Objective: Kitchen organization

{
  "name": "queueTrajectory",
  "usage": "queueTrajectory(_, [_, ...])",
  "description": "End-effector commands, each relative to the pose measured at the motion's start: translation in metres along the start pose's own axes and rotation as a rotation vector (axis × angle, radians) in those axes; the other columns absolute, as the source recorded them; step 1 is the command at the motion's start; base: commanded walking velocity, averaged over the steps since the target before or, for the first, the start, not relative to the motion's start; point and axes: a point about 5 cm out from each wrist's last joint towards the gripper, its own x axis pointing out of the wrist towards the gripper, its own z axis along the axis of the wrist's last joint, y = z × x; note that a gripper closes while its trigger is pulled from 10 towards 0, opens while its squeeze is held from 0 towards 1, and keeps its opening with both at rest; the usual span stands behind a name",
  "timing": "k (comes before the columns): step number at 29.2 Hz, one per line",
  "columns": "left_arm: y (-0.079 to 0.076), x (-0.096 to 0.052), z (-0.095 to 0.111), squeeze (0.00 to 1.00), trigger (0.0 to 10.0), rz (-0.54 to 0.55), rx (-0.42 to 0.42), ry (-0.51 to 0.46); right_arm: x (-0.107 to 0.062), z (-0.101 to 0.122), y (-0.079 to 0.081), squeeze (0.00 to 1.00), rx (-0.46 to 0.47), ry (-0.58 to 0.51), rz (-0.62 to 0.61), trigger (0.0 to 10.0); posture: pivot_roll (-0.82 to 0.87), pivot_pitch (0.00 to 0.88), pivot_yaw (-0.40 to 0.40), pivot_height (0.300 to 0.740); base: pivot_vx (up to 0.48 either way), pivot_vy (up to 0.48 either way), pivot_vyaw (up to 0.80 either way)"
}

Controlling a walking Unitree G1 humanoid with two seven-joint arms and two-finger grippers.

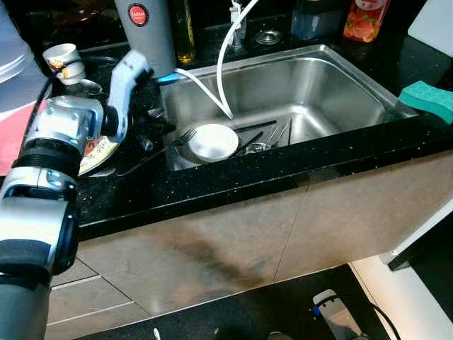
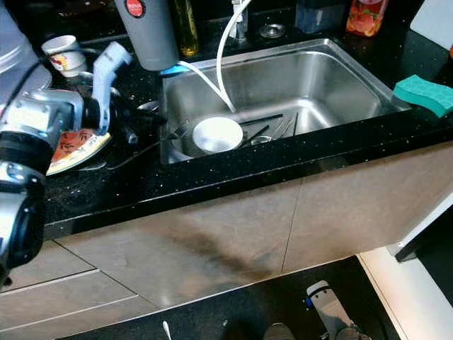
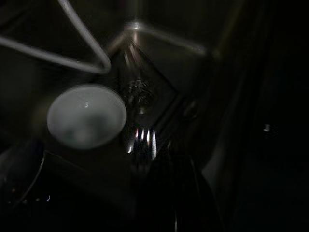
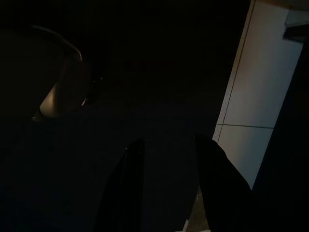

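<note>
Fork (image 1: 182, 137), thin and silver, lies loose over the left edge of the shiny steel sink (image 1: 340, 85), beside the small white bowl (image 1: 212, 142). It may slip and clatter down. The right pincer (image 4: 166, 159) hangs a little open.

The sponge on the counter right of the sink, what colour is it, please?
Teal green sponge, clearest in the right eye view.

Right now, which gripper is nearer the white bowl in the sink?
Left. The left gripper is near a fork at the sink's left edge, tines beside the white bowl. The right gripper hangs idle near the floor.
</note>
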Motion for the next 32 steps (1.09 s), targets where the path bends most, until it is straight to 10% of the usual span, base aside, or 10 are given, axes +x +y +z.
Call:
queueTrajectory(1, [-0.001,0.003,0.0,0.0,0.0,-0.013,-0.031,-0.023,0.0,-0.004,0.005,0.0,-0.005,0.014,0.013,10.0,-0.05,0.071,0.092,0.74,0.0,0.0,0.0])
queueTrajectory(8, [0.002,0.007,-0.006,0.0,0.3,0.047,0.046,0.027,0.0,-0.004,0.005,0.0,-0.006,0.015,0.013,10.0,-0.05,0.077,0.092,0.74,0.0,0.0,0.0])
queueTrajectory(9, [0.002,0.009,-0.007,0.0,10.0,0.059,0.062,0.039,0.0,-0.004,0.005,0.0,-0.006,0.015,0.013,10.0,-0.04,0.079,0.092,0.74,0.0,0.0,0.0])
queueTrajectory(10, [0.002,0.011,-0.009,0.16,10.0,0.071,0.081,0.058,0.0,-0.004,0.005,0.0,-0.006,0.015,0.013,10.0,-0.04,0.08,0.092,0.74,0.0,0.0,0.0])
queueTrajectory(12, [0.002,0.015,-0.012,0.88,10.0,0.091,0.115,0.106,0.0,-0.004,0.005,0.0,-0.008,0.014,0.014,10.0,-0.04,0.08,0.092,0.74,0.0,0.0,0.0])
queueTrajectory(13, [0.002,0.016,-0.013,1.0,10.0,0.097,0.131,0.134,0.0,-0.004,0.005,0.0,-0.009,0.014,0.014,10.0,-0.04,0.082,0.091,0.74,0.0,0.0,0.0])
queueTrajectory(20, [0.005,0.03,-0.026,1.0,10.0,0.216,0.309,0.294,0.0,-0.003,0.004,0.0,-0.011,0.013,0.012,10.0,-0.05,0.086,0.094,0.74,0.0,0.0,0.0])
queueTrajectory(32, [-0.016,0.058,0.002,1.0,10.0,0.188,0.46,0.206,0.0,-0.004,0.004,0.0,-0.012,0.015,0.012,10.0,-0.05,0.094,0.092,0.74,0.0,0.0,0.0])
